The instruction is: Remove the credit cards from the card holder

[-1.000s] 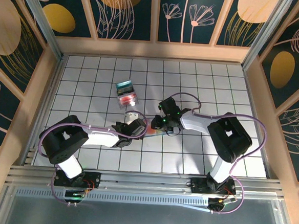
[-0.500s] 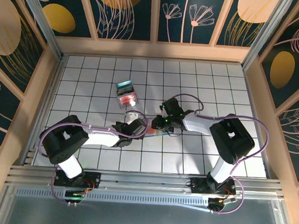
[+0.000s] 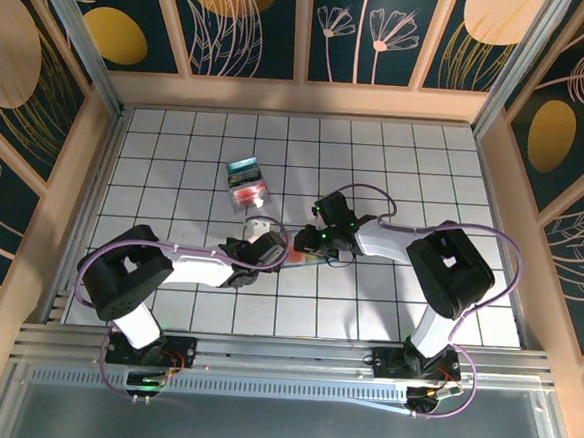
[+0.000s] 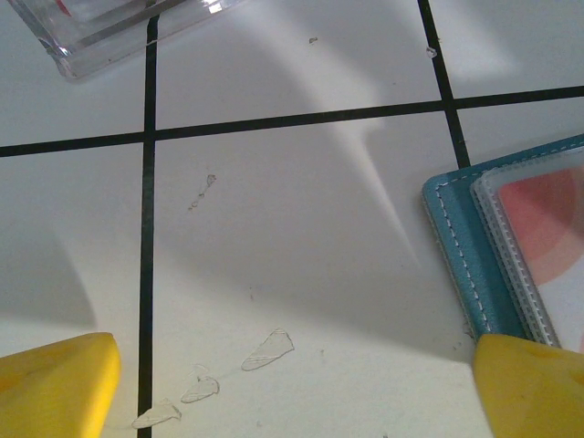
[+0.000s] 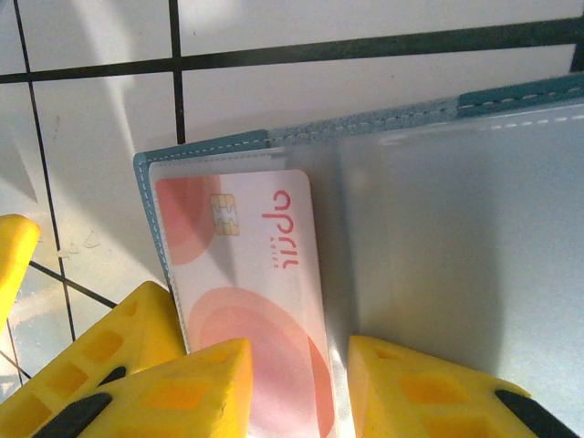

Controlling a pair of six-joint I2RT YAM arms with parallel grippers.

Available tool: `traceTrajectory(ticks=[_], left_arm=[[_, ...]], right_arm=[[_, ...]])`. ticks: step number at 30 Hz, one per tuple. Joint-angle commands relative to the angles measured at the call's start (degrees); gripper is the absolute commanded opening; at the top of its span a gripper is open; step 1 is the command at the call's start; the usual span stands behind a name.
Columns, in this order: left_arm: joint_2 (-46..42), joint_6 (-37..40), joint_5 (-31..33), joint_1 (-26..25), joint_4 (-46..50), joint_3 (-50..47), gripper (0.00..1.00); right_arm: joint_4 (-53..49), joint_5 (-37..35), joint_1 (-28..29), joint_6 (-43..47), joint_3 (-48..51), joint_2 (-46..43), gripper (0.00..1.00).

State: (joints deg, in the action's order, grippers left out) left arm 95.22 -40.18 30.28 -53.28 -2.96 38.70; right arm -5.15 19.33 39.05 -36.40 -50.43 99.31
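I have the card holder (image 5: 429, 237) lying open on the white tiles in the middle of the overhead frame. It is partly under my right gripper (image 5: 339, 370), with the left gripper (image 4: 292, 388) just beside its left edge. In the right wrist view a pink card (image 5: 242, 301) sits in the left-hand clear pocket. Its long axis runs from the top of the frame down towards my fingertips (image 5: 205, 383), which stand a little apart astride the card's right edge and pinch nothing that I can make out. The left jaws are spread wide and empty, the holder's corner by the lower right finger. The right arm is plainly nearer, so I judge the pull should run along that long axis. A clear box (image 3: 247, 187) lies up and left of centre.
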Motion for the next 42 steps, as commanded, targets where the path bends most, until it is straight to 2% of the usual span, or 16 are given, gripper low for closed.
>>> traceTrajectory(ticks=[1, 7, 16, 27, 31, 34, 42], left_arm=[[1.26, -0.25, 0.47, -0.16, 2.08, 0.59, 0.99], [1.73, 0.1, 0.13, -0.14, 2.17, 0.84, 0.99], [2.3, 0.55, -0.01, -0.16, 2.52, 1.29, 0.99], [2.61, 0.75, -0.22, -0.12, 3.09, 1.38, 0.99], [2.51, 0.89, -0.49, -0.16, 2.9, 1.47, 0.99], [2.6, 0.98, -0.74, -0.16, 2.79, 1.47, 0.99], [2.47, 0.61, -0.97, -0.14, 2.79, 1.2, 0.99]], right_arm=[[-1.61, -1.22, 0.67, -0.41, -0.24, 2.11, 0.33], [4.18, 4.63, 0.12, -1.47, 1.12, -0.06, 0.28], [10.67, 11.33, -1.69, -2.84, 3.63, -3.28, 0.27], [14.36, 13.36, -2.31, -3.75, 5.26, -2.96, 0.24], [15.37, 13.53, -2.31, -4.18, 5.58, -2.13, 0.26], [16.96, 13.74, -2.27, -5.1, 6.27, -1.51, 0.32], [12.8, 7.84, -1.91, -5.85, 5.98, -0.73, 0.38]])
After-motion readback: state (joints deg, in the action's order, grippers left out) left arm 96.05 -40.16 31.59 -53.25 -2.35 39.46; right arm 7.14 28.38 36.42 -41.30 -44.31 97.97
